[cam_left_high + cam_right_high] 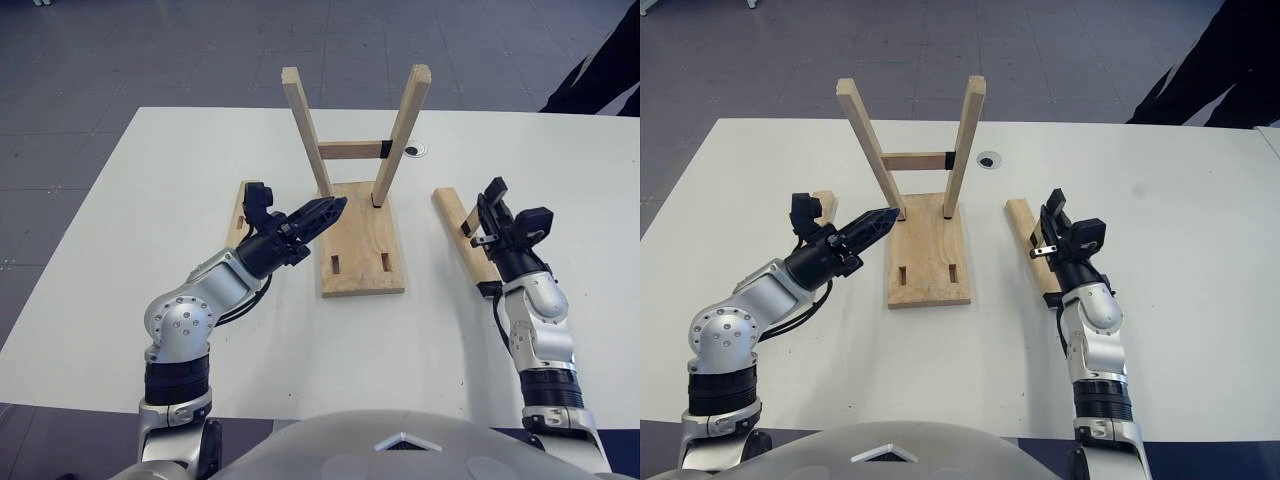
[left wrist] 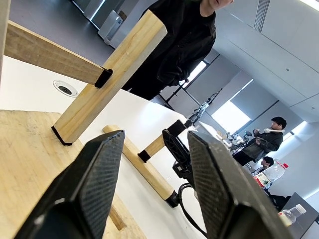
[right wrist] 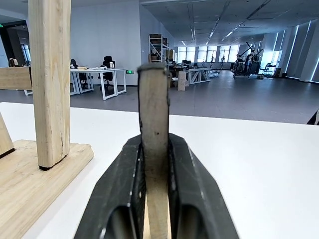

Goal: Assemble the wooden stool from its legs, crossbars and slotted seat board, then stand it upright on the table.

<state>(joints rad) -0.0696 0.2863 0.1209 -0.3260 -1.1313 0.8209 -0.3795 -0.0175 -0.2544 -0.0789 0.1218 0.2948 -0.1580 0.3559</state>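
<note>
Pale, unpainted wood with visible grain makes up the stool parts. The seat board (image 1: 362, 240) lies flat at the middle of the white counter (image 1: 180, 180), its length running from the near edge towards the far edge. Two legs (image 1: 305, 125) stand in its far slots, splaying apart as they rise and joined by a crossbar (image 1: 350, 150). A black bracket (image 1: 386, 148) marks one joint. The two near slots (image 1: 336, 264) are bare.

The left hand (image 1: 335, 208) hovers over the board's left edge. Its fingers (image 2: 99, 174) are partly open, with nothing between them. A loose leg (image 1: 238, 215) lies under that arm, mostly hidden by it.

Between the board and the counter's right edge lies the right leg piece (image 1: 455, 225). The right hand (image 1: 490, 200) is clamped on a narrow wooden bar of it. That bar is the stub crossbar, not the leg itself.

In the right wrist view, a green sign (image 3: 130, 71) in the room behind is too small to read.
</note>
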